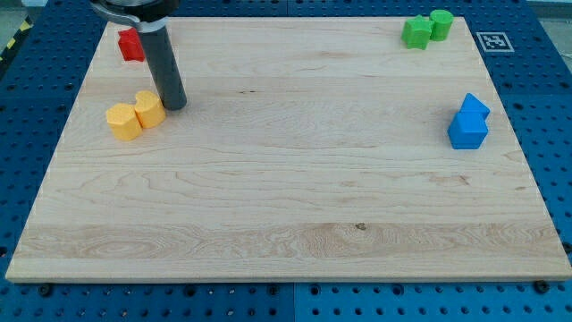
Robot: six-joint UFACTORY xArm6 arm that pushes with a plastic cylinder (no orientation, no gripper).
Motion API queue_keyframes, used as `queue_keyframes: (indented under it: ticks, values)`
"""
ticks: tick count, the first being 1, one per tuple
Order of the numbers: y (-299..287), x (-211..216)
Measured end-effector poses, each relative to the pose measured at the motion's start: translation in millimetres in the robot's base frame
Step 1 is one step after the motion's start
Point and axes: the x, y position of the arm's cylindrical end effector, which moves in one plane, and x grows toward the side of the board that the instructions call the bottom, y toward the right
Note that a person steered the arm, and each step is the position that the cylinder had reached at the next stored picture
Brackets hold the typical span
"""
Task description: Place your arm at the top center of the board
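Observation:
My tip (175,105) rests on the wooden board (286,179) at the view's upper left, just right of two yellow blocks: one (149,108) close beside the tip and one (123,121) further left. A red block (131,44) sits near the board's top left corner, left of the rod and partly hidden by it. Two green blocks stand together at the top right: a star-like one (416,32) and a cylinder (441,24). Two blue blocks lie at the right edge, one (474,108) above the other (467,131).
The board lies on a blue perforated table (36,98). A black-and-white marker tag (493,41) sits beyond the board's top right corner.

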Motion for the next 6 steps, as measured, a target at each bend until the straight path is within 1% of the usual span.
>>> queue_keyframes:
  ticks: [1,3,4,5,6]
  values:
    - [0.0,0.0]
    - [31.7,0.0]
    - [34.6,-4.4]
    - [57.2,-6.1]
    - [85.5,-25.7]
